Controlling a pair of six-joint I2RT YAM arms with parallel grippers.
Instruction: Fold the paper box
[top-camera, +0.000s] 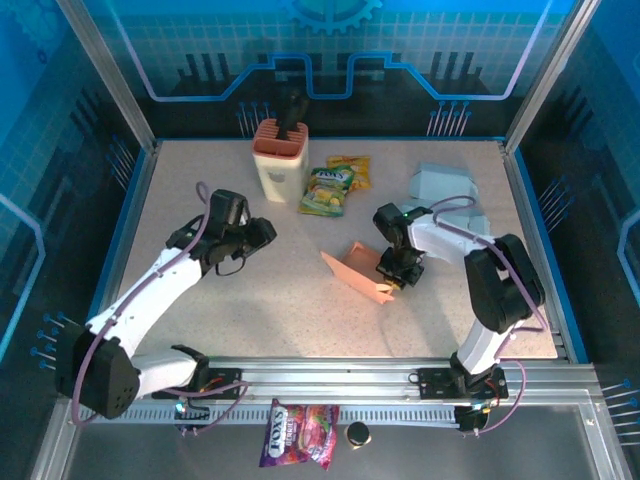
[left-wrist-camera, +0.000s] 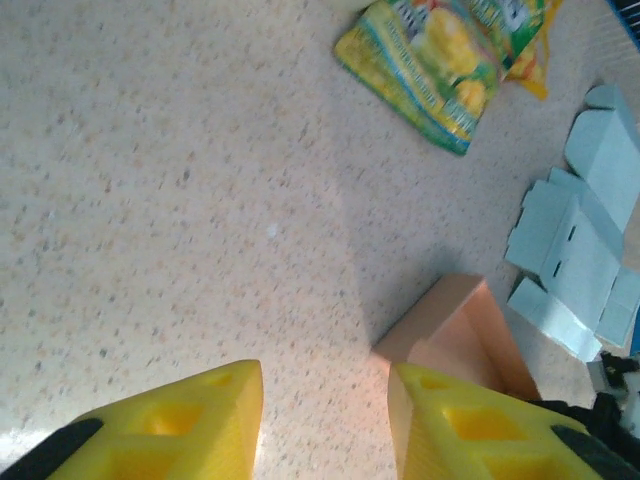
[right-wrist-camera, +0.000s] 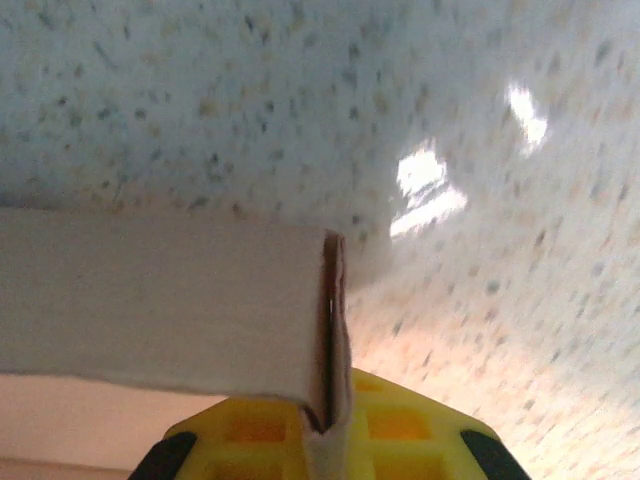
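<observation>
The paper box (top-camera: 356, 272) is salmon-coloured card, partly folded, and lies on the table right of centre. My right gripper (top-camera: 396, 270) is shut on its right edge. In the right wrist view the yellow fingers (right-wrist-camera: 250, 430) pinch a doubled wall of the box (right-wrist-camera: 160, 300), and the right gripper (right-wrist-camera: 328, 425) has a slight gap. My left gripper (top-camera: 262, 232) hovers to the left of the box, well apart from it. Seen from the left wrist, the left gripper (left-wrist-camera: 325, 420) is open over bare table, and the box (left-wrist-camera: 455, 330) lies just beyond its right finger (left-wrist-camera: 470, 425).
Flat light-blue box blanks (top-camera: 445, 190) lie at the back right, also seen as blanks (left-wrist-camera: 580, 250). Two candy bags (top-camera: 330, 190) and an orange-and-white container (top-camera: 277, 155) stand at the back centre. Another candy bag (top-camera: 298, 435) lies beyond the near rail.
</observation>
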